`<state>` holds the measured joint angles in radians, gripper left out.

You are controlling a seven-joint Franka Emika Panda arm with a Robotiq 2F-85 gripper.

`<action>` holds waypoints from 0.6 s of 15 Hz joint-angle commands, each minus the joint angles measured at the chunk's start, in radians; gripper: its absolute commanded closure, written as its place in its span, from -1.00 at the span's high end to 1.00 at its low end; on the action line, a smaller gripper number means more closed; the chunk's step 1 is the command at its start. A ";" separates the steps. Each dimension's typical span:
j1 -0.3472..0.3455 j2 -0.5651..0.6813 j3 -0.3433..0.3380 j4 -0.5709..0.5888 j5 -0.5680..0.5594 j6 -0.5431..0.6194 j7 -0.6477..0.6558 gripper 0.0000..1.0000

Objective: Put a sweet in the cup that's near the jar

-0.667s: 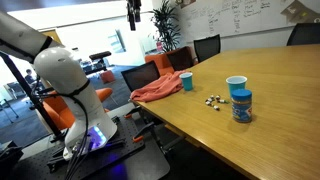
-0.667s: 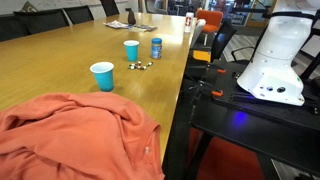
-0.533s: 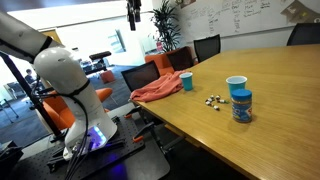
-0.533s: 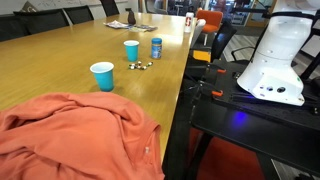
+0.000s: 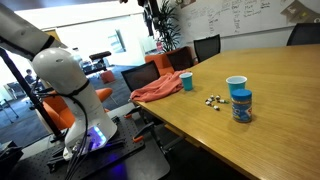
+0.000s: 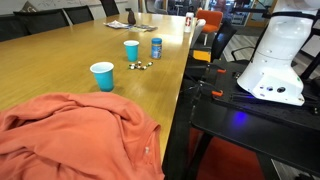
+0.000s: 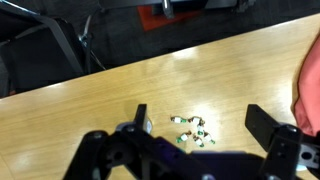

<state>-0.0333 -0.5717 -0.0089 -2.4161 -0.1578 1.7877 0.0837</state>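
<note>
The blue cup with a white rim [image 5: 236, 86] stands on the wooden table beside the short blue jar [image 5: 241, 105]; both also show in an exterior view, the cup [image 6: 132, 50] and the jar [image 6: 156, 47]. Several small wrapped sweets [image 5: 213, 101] lie loose next to them, and they show as well in an exterior view [image 6: 141, 65] and in the wrist view [image 7: 190, 130]. My gripper [image 7: 200, 118] is open and empty, high above the sweets. In an exterior view it is at the top edge [image 5: 150, 10], far from the table.
A teal cup [image 5: 187, 81] stands near an orange cloth [image 5: 158, 88] at the table's end; the teal cup [image 6: 102, 76] and the cloth [image 6: 70, 140] also show in an exterior view. Office chairs [image 5: 205, 46] line the far side. The robot base [image 6: 275, 60] stands beside the table.
My gripper has shifted to the right along the top of the exterior view. The cups, jar, sweets and cloth have not moved.
</note>
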 commanded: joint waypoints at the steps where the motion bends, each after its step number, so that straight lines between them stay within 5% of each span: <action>1: -0.035 0.114 -0.029 -0.045 -0.011 0.270 0.026 1.00; 6: -0.086 0.352 -0.020 -0.065 -0.030 0.637 0.140 1.00; 9: -0.111 0.482 -0.022 -0.059 -0.099 0.748 0.246 1.00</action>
<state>-0.1089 -0.1999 -0.0456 -2.4937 -0.1873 2.4547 0.2294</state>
